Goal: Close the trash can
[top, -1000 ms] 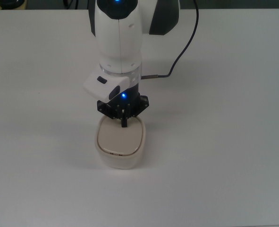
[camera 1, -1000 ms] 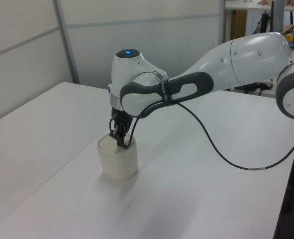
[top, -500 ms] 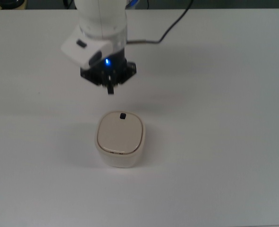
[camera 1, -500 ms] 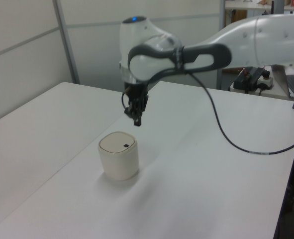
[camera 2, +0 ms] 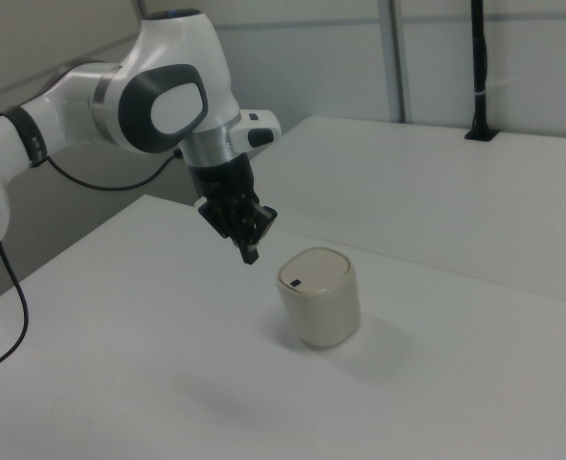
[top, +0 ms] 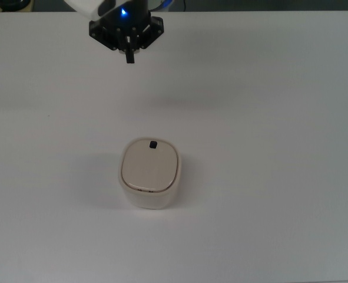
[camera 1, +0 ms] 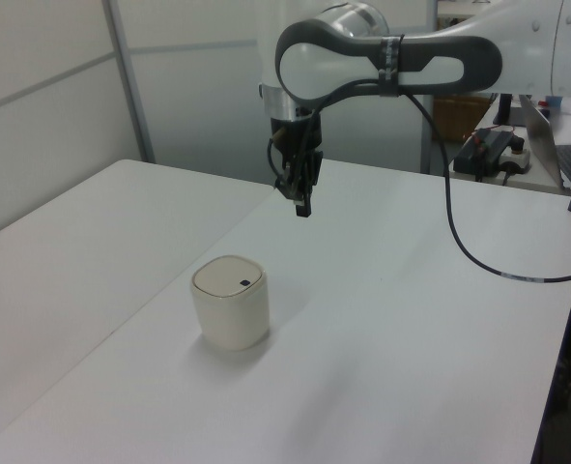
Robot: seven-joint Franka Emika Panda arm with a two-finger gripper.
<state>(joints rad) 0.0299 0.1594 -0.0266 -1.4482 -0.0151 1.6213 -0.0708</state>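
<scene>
Bin stands upright on the white table, lower centre in the top view, nothing else near it. Cream body, rounded-square; lid lies flat and flush on the rim, closed. Small dark knob sits near the lid's far edge in the top view, toward the arm side.

Gripper is up in the air, well apart from the bin, at the top view's upper left. In the left view it hangs above and to the right of the bin; in the right view it is to the left of the bin. Fingers point down, pressed together, holding nothing. Blue light glows on the wrist.

Black cable loops from the arm. No writing, brand or label readable on bin or arm.
</scene>
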